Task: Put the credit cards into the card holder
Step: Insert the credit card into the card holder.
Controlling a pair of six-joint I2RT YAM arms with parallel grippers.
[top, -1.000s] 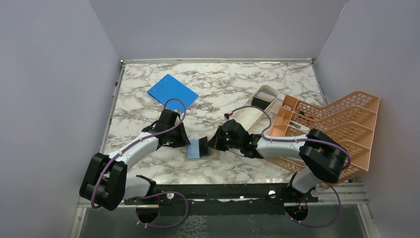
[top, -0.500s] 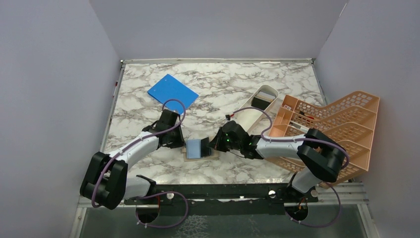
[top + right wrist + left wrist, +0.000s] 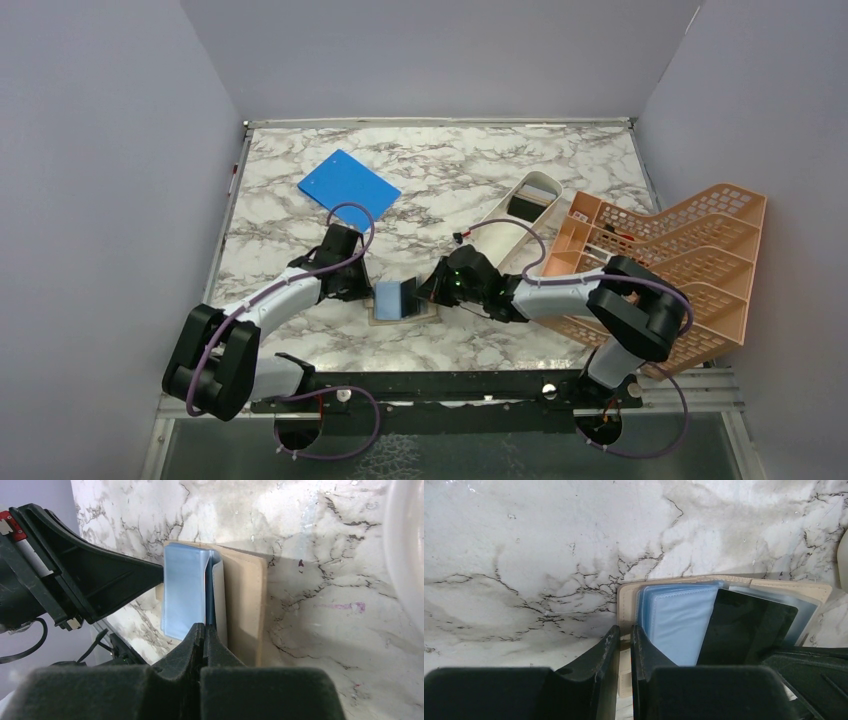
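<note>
the left gripper [image 3: 624, 630] sits at the left edge of the small tan-beige bifold card holder [image 3: 625, 596]. the holder lies open and flat on the white-and-grey marbled table [image 3: 470, 170], near the front and between the two arms. the gripper's fingers are drawn in almost together astride the holder's beige border. whether they already pinch it i cannot tell.

the holder looks light and limp, likely to slide or fold if pushed, so that bare border is probably the right place to pin it. inside it lie translucent light blue plastic sleeves [image 3: 674, 625]. they look soft and slick and could buckle or lift with anything rubbing past them.

just to their right a thin black rectangular plastic credit card [image 3: 744, 627] stands tilted over the pockets. the right gripper [image 3: 204, 627] is clenched on the card's right edge, with the card seen edge-on between the sleeves and the tan cover. the card looks stiff, light and smooth. an edge pinch gives little purchase, so it could pivot or slip if it jams at a pocket mouth. feeding it in flat and in line with the slot looks safest.

further right, well apart, are the long white oblong tray [image 3: 500, 232] and the orange lattice rack [image 3: 690, 250].
</note>
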